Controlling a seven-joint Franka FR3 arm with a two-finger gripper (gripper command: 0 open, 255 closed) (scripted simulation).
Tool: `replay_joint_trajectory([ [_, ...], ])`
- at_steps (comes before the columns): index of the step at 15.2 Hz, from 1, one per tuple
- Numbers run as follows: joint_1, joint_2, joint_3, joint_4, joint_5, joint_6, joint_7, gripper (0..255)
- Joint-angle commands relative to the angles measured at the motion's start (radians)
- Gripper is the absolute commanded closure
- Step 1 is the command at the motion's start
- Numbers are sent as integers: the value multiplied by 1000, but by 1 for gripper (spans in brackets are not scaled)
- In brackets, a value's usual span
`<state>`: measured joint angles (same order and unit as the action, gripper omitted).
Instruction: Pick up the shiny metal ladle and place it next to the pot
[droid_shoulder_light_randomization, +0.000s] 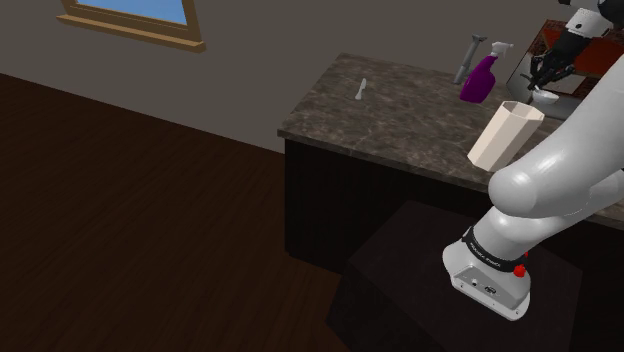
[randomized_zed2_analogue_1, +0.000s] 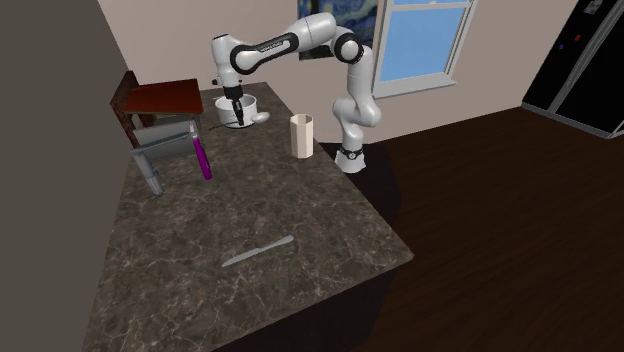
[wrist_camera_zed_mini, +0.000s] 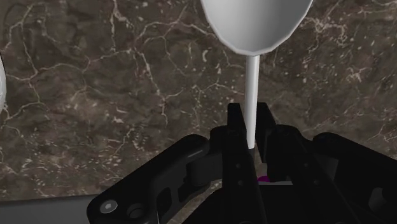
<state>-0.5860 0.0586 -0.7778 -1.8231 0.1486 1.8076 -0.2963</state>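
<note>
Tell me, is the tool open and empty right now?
No, the black tool clasps the thin handle of the pale grey round-bowled ladle.

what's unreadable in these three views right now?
1. ladle: bowl cut off by the wrist view's edge, so its full shape is unknown.
2. pot: partly behind the gripper in the second exterior view.
3. whether the ladle touches the counter: no view settles it.
4. slim grey utensil: too small to name.

I see the shoulder view dim, floor (droid_shoulder_light_randomization: 130, 200) near black; second exterior view brighter, window (randomized_zed2_analogue_1: 425, 40) glowing blue; wrist view evenly lit.
</note>
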Motion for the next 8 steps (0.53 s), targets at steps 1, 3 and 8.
replay_joint_trajectory([
  [1,1,0,1,-25,1,26,-3,255],
  [3,0,6,1,-47,6,51,-8,255],
  [8,-2,25,2,-97,24,113,-25,255],
])
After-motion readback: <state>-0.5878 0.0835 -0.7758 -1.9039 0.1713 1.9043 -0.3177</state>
